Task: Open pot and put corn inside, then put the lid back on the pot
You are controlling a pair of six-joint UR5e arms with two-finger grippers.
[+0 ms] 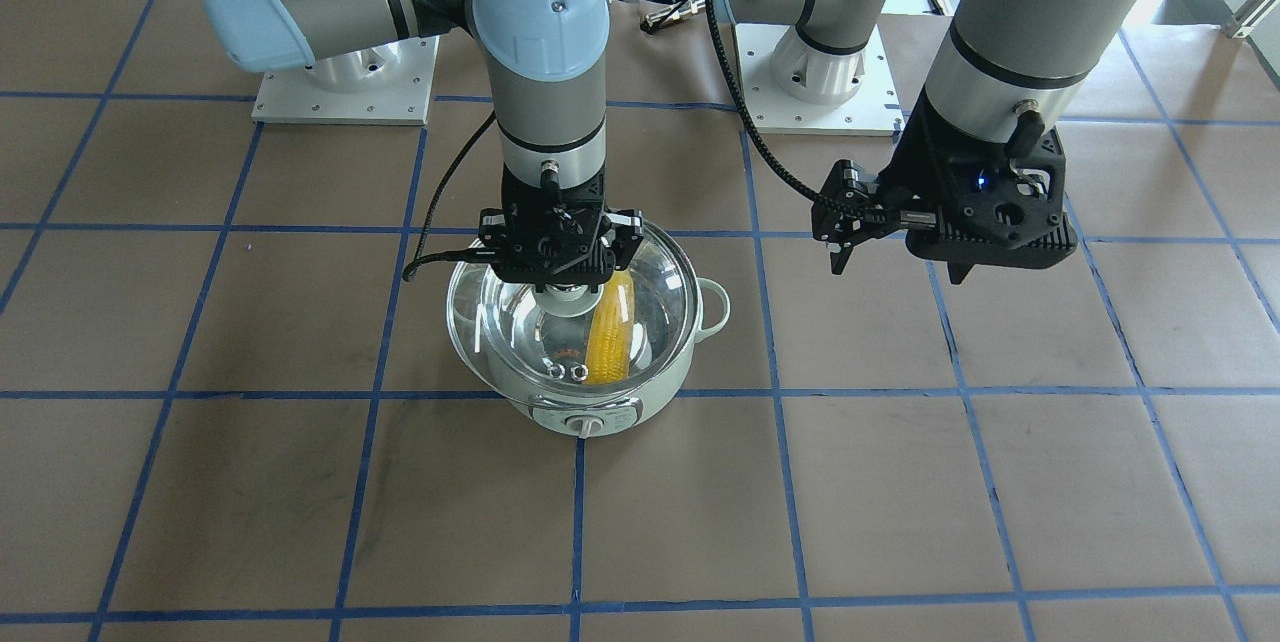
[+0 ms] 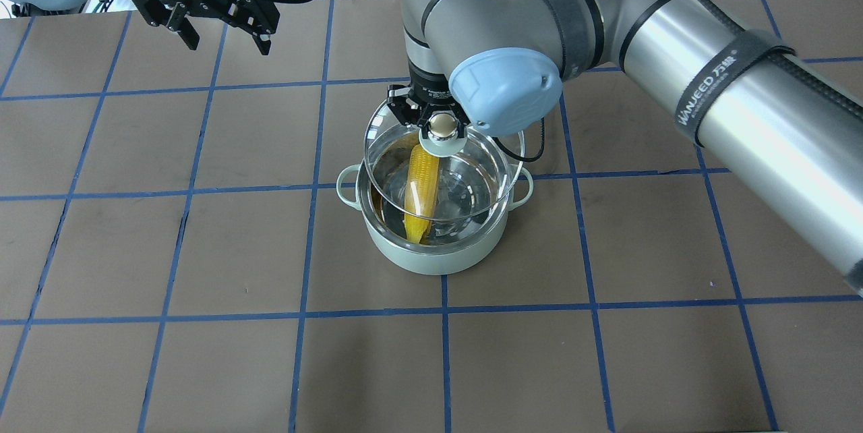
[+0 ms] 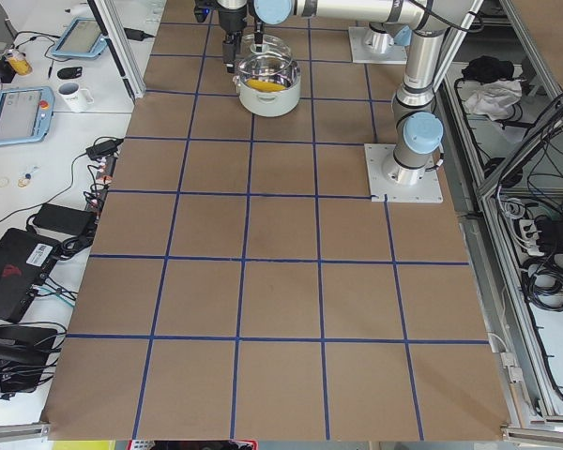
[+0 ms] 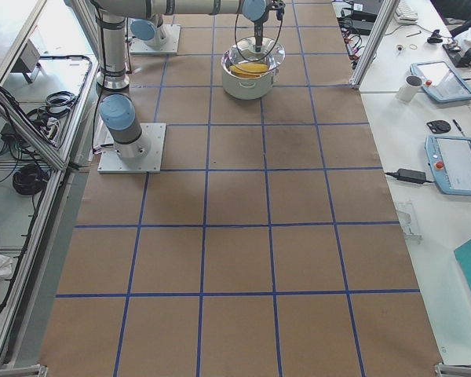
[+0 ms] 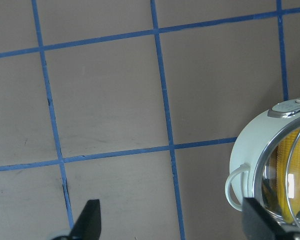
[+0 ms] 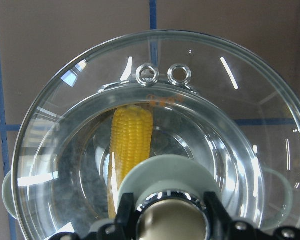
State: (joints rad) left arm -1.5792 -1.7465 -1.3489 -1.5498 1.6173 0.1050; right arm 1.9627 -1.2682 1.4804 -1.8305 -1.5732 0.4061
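Note:
The pale mint-green pot (image 2: 438,259) stands at mid table, its white knob (image 1: 583,425) facing the operators' side. The yellow corn (image 2: 421,193) lies inside it on the steel floor and also shows in the right wrist view (image 6: 131,135). My right gripper (image 2: 439,124) is shut on the beige-gold knob of the clear glass lid (image 2: 472,177) and holds the lid a little above the pot's rim, nearly over it. My left gripper (image 2: 216,21) is open and empty, raised off to the pot's side; its wrist view shows the pot (image 5: 250,145) at the right edge.
The table is brown paper with a blue tape grid. The two arm base plates (image 1: 345,92) (image 1: 815,107) sit at the robot's edge. A desk with tablets (image 4: 455,161) and a mug (image 4: 412,88) stands along the opposite edge.

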